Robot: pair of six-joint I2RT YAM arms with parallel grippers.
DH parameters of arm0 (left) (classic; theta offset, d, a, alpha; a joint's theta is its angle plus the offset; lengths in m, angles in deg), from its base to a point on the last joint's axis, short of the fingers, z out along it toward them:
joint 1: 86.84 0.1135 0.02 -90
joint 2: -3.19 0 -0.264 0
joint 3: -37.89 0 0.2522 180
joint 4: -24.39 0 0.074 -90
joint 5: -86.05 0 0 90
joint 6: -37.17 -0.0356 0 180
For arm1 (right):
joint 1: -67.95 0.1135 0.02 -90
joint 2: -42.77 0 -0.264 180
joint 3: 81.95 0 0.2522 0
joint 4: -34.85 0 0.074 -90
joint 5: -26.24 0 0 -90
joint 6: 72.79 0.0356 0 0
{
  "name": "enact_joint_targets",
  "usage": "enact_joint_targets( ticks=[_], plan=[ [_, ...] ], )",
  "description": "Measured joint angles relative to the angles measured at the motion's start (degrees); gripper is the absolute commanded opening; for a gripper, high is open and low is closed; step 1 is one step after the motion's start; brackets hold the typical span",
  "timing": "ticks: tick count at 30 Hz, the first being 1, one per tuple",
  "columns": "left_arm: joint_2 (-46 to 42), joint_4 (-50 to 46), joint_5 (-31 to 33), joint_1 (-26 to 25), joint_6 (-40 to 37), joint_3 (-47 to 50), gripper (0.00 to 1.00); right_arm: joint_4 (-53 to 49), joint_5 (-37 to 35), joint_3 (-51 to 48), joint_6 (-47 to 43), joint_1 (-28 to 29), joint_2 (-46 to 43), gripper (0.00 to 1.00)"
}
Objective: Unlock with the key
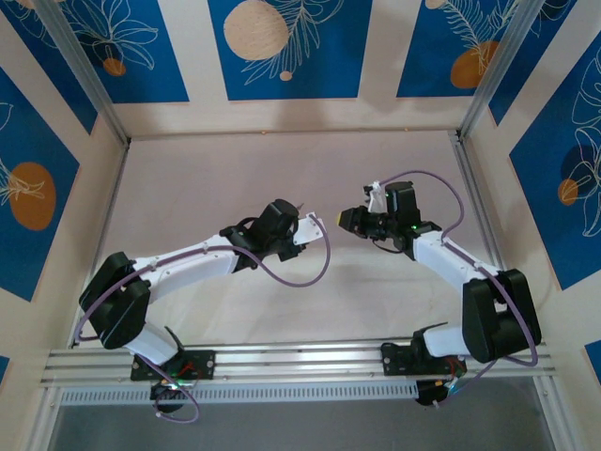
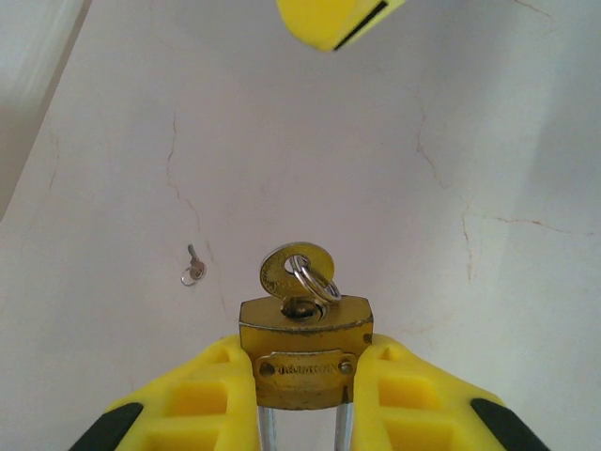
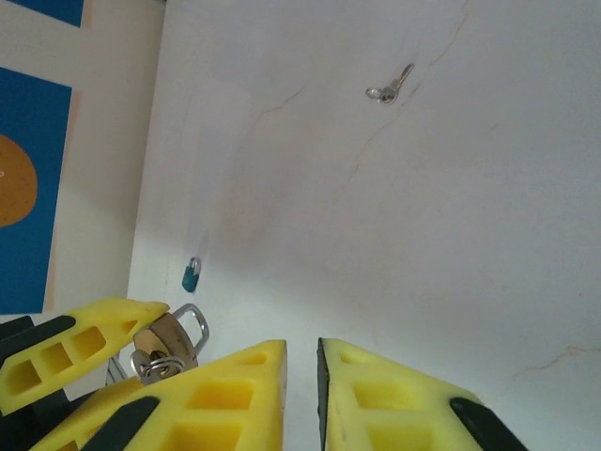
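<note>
1. Padlock [image 2: 305, 329]: brass body. The left hand [image 2: 306, 376] is pinching it by its two sides and holding it up off the surface [image 2: 470, 141]. The keyhole face is pointing away from the wrist.
2. Brass key [image 2: 296, 272]: round head with a split ring hanging through it. It is sitting in the keyhole, with the head leaning to one side.
3. Small blue padlock [image 3: 192, 274]: it is lying on the surface beyond the padlock, well apart from both hands, and nothing is touching it.
4. Silver key [image 3: 390, 86]: it is lying loose on the surface with a small ring, farther off again.
5. Right hand [image 3: 302, 355]: the fingers are pressing almost together with only a thin slit between them, and they are gripping nothing. It is sitting just beside the padlock, facing the left hand.
6. Risks, as judged:
   - The right hand is closing short of the brass key, so a turn from here would be turning air.
   - The dangling ring may be getting between a finger and the key head, making any pinch slip.
   - The padlock is being held by its sides alone, so a hard twist could be spinning it in the left hand rather than turning the lock.
   - If the silver key is the right one, the brass key is blocking the keyhole.
</note>
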Motion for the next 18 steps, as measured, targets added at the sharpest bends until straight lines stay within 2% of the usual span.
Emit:
enact_joint_targets(
  ticks=[6, 18],
  plan=[
    [0.0, -0.46, -0.24, 0.0, -2.58, 0.0, 0.17, 1.75, 2.32, 1.01, 0.0, 3.69, 2.16, 0.19],
    [2.08, -6.47, 0.81, -0.79, -7.87, -3.04, 0.17, 7.13, 9.38, 1.09, 1.07, 3.87, 5.49, 0.21]
  ],
)
